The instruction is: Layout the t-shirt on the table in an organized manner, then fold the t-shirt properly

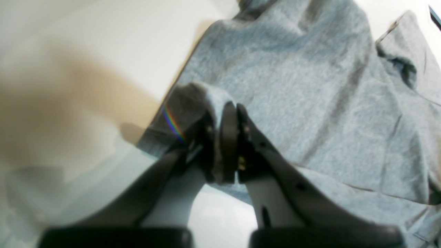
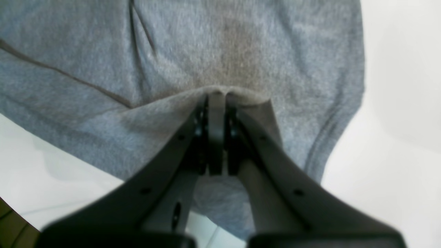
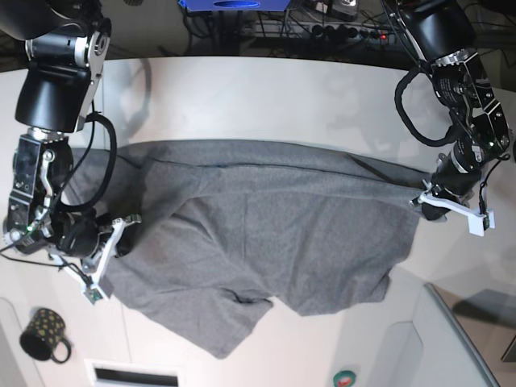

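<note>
The heather-grey t-shirt (image 3: 266, 226) lies stretched sideways across the white table (image 3: 266, 97), wrinkled, with a flap hanging toward the front edge. My right gripper (image 3: 125, 226), on the left of the base view, is shut on the shirt's left edge. In the right wrist view that gripper (image 2: 217, 94) pinches a raised fold of the t-shirt (image 2: 172, 41). My left gripper (image 3: 421, 200) is shut on the shirt's right edge. The left wrist view shows the same gripper (image 1: 234, 106) with t-shirt (image 1: 293, 69) cloth bunched between its fingers.
A black dotted mug (image 3: 44, 334) stands at the front left corner. A raised white panel with a grey edge (image 3: 468, 339) sits at the front right. A small round green object (image 3: 344, 376) lies at the front edge. Cables run behind the table.
</note>
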`<state>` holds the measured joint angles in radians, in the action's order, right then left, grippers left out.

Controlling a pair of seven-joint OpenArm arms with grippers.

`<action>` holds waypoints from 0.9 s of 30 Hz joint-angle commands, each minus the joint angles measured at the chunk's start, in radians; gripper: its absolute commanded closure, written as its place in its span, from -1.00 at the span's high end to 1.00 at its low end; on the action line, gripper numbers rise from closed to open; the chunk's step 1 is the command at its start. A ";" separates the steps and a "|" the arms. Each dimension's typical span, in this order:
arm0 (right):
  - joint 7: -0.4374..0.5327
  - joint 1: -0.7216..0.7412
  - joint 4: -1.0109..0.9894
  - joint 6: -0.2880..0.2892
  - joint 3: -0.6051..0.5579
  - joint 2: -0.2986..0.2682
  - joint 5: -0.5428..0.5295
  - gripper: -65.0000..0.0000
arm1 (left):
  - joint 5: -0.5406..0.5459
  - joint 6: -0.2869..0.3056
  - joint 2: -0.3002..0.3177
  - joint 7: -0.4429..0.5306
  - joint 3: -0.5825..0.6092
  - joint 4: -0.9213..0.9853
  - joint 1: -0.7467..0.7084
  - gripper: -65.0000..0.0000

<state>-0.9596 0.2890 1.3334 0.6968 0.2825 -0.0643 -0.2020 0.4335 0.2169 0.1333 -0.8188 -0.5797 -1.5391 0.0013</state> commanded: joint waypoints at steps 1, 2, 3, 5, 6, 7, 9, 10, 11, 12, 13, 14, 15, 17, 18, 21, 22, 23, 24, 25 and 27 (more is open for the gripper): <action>0.031 0.037 -0.018 0.001 0.001 -0.006 -0.006 -1.00 | 0.006 0.005 0.012 0.025 -0.003 -0.005 0.026 -1.00; 0.043 0.046 -0.048 0.001 0.001 -0.010 -0.006 -1.00 | 0.006 0.005 0.012 0.025 -0.003 0.007 0.035 -1.00; 0.057 0.057 -0.075 0.001 -0.002 -0.021 -0.006 -1.00 | 0.006 0.005 0.012 0.025 -0.003 0.021 0.047 -1.00; 0.092 0.069 -0.113 0.001 -0.033 -0.030 -0.006 -1.00 | 0.006 0.005 0.012 0.025 -0.003 0.048 0.065 -1.00; 0.107 0.071 -0.121 0.001 -0.048 -0.033 -0.006 -1.00 | 0.006 0.005 0.012 0.025 -0.003 0.059 0.072 -1.00; 0.123 0.071 -0.125 0.001 -0.065 -0.033 -0.006 -1.00 | 0.006 0.003 0.013 0.026 -0.003 0.070 0.076 -1.00; 0.138 0.071 -0.128 0.001 -0.085 -0.033 -0.006 -1.00 | 0.006 0.002 0.015 0.046 -0.003 0.079 0.085 -1.00; 0.141 0.072 -0.128 0.001 -0.090 -0.033 -0.006 -1.00 | 0.005 -0.014 0.015 0.071 -0.003 0.081 0.084 -1.00; 0.141 0.079 -0.130 0.001 -0.088 -0.032 -0.006 -1.00 | 0.005 -0.041 0.013 0.106 -0.003 0.085 0.081 -1.00; 0.141 0.086 -0.130 0.001 -0.088 -0.030 -0.006 -1.00 | 0.005 -0.069 0.015 0.132 0.004 0.098 0.079 -1.00; 0.141 0.086 -0.130 0.001 -0.088 -0.030 -0.006 -1.00 | 0.005 -0.081 0.016 0.146 0.005 0.114 0.078 -1.00; 0.141 0.089 -0.130 0.001 -0.088 -0.030 -0.006 -1.00 | 0.005 -0.083 0.016 0.155 0.005 0.130 0.081 -1.00; 0.141 0.091 -0.130 0.001 -0.088 -0.029 -0.006 -1.00 | 0.005 -0.083 0.016 0.158 0.005 0.151 0.085 -1.00; 0.141 0.097 -0.130 0.001 -0.090 -0.027 -0.006 -1.00 | 0.005 -0.083 0.018 0.160 0.005 0.177 0.088 -1.00; 0.141 0.105 -0.130 0.001 -0.090 -0.027 -0.006 -1.00 | 0.005 -0.083 0.018 0.160 0.005 0.182 0.090 -1.00; 0.143 0.120 -0.131 0.001 -0.090 -0.027 -0.006 -1.00 | 0.005 -0.083 0.016 0.160 0.005 0.187 0.105 -1.00; 0.143 0.126 -0.137 0.001 -0.090 -0.025 -0.006 -1.00 | 0.005 -0.083 0.016 0.160 0.005 0.193 0.110 -1.00; 0.143 0.134 -0.154 0.001 -0.090 -0.025 -0.006 -1.00 | 0.005 -0.083 0.018 0.160 0.005 0.200 0.111 -1.00; 0.146 0.144 -0.173 0.001 -0.090 -0.025 -0.006 -1.00 | 0.005 -0.083 0.018 0.160 0.005 0.205 0.122 -1.00; 0.159 0.152 -0.194 0.001 -0.090 -0.025 -0.006 -1.00 | 0.005 -0.083 0.018 0.160 0.005 0.208 0.134 -1.00; 0.190 0.160 -0.233 0.001 -0.090 -0.025 -0.006 -1.00 | 0.003 -0.083 0.018 0.160 0.005 0.225 0.145 -1.00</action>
<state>-0.7822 0.4213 1.0885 0.6964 0.1917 -0.0849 -0.1974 0.4248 0.1299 0.1368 -0.6769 -0.5735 -1.2995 0.1257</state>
